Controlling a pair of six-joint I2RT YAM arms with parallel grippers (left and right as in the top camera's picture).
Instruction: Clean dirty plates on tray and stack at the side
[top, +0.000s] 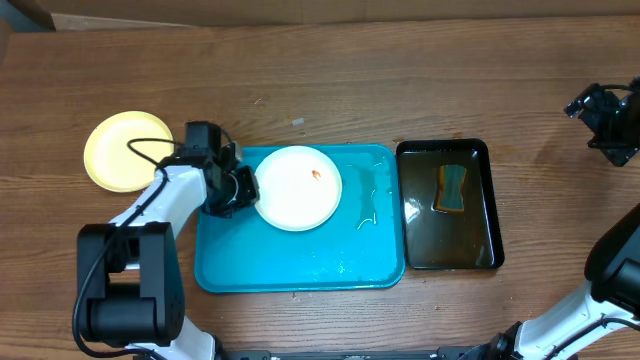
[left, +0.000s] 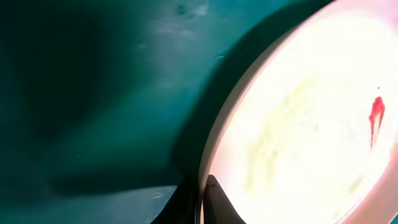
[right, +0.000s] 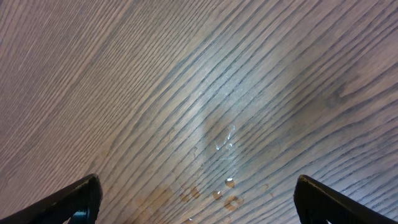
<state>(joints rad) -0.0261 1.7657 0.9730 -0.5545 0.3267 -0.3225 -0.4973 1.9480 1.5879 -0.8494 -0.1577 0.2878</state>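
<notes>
Left tool (top: 245, 188) tight on white plate (top: 298, 190)

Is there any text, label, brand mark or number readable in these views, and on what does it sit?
None can be read in any view.
No lettering shows on the white plate, the yellow plate, the turquoise tray, the black tray or the sponge in it.

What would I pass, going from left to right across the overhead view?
Pale yellow plate → left tool → white plate, which that tool grips by the rim → black tray of murky water → right tool, open.
</notes>
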